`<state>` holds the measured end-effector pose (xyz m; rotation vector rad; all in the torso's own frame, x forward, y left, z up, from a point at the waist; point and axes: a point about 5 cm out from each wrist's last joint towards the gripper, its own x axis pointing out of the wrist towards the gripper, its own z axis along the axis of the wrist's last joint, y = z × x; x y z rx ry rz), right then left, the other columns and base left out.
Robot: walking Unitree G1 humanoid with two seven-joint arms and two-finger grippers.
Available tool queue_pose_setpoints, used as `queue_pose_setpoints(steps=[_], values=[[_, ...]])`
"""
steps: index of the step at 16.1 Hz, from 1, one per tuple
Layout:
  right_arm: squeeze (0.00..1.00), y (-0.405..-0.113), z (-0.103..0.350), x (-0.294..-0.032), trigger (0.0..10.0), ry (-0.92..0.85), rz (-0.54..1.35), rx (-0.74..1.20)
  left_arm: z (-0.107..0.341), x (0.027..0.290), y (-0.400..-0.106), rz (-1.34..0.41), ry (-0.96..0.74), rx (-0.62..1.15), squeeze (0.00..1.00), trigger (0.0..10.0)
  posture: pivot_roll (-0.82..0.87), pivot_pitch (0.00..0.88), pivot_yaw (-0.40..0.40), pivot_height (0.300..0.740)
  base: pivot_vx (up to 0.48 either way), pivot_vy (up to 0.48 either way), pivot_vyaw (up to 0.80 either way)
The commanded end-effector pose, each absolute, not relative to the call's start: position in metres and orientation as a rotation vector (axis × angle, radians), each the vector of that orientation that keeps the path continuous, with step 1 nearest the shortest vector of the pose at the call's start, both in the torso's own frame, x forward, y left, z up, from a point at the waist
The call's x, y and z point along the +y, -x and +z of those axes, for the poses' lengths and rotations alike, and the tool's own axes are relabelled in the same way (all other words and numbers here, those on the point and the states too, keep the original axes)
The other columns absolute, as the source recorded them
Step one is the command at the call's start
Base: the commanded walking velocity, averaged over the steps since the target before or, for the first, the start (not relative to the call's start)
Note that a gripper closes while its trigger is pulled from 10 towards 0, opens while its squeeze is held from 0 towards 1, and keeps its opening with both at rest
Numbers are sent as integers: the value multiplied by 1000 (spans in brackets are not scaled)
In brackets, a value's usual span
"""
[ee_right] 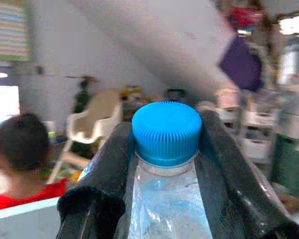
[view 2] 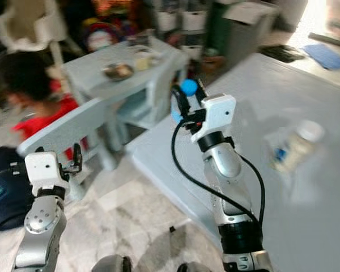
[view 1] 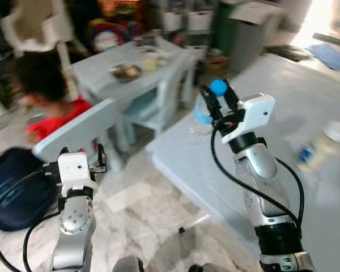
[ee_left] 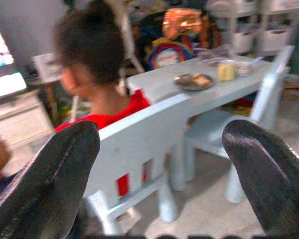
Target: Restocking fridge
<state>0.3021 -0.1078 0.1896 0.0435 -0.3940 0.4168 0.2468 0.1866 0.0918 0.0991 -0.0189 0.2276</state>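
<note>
**Right gripper clamped on a water bottle, left gripper open and empty**

My right gripper [view 1: 221, 97] has its two black fingers [ee_right: 224, 164] closed on the neck of a clear plastic water bottle with a ribbed blue cap [ee_right: 166, 130]. One finger presses each side just under the cap, and the cap stands up between the fingertips. In the head views the bottle [view 2: 184, 99] is held up in the air on the raised right arm, over the near edge of a large pale grey flat surface [view 1: 283, 107].

To the right of those fingers, nearer to me on that surface, stands a blurred white-capped plastic jar with a blue label [view 1: 323, 146], upright and well apart from the gripper.

My left gripper [view 1: 99, 158] is low at my left side, its fingers [ee_left: 55, 174] spread wide with nothing between them. Straight ahead of those fingers is a pale blue child's chair [ee_left: 144, 144], and seated in it is a person in a red top [ee_left: 107, 107], back to me. Past the chair stands a small pale blue table [view 1: 102, 68] carrying a round dark plate of food [ee_left: 193, 80]. A white plastic chair [view 1: 37, 25] sits behind the person, and another person in a dark blue top is just beside my left arm.
</note>
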Motion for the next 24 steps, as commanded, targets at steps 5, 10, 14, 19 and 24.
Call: queue_pose_setpoints(steps=[5, 10, 14, 19, 24], values=[[0, -295, 174, -102, 10000, -32, 465, -319, 84, 186, -242, 237, -101, 15, 0, 10000, 6, 44, 27, 740, 0, 134, 798], [0, -294, 172, -101, 10000, -22, 474, -314, 87, 188, -243, 234, -112, 4, 0, 10000, 14, 50, 25, 740, 0, 116, 783], [0, -294, 166, -102, 10000, -17, 474, -299, 85, 188, -240, 234, -120, 11, 0, 10000, 18, 54, 22, 740, 0, 0, 781], [0, -296, 159, -102, 10000, 7, 489, -279, 83, 193, -241, 249, -168, 18, 0, 10000, 28, 51, 28, 740, 0, 0, 779], [0, -297, 147, -110, 10000, 26, 470, -249, 78, 199, -241, 258, -185, 35, 0, 10000, 13, 35, 31, 740, 0, 0, 769]])
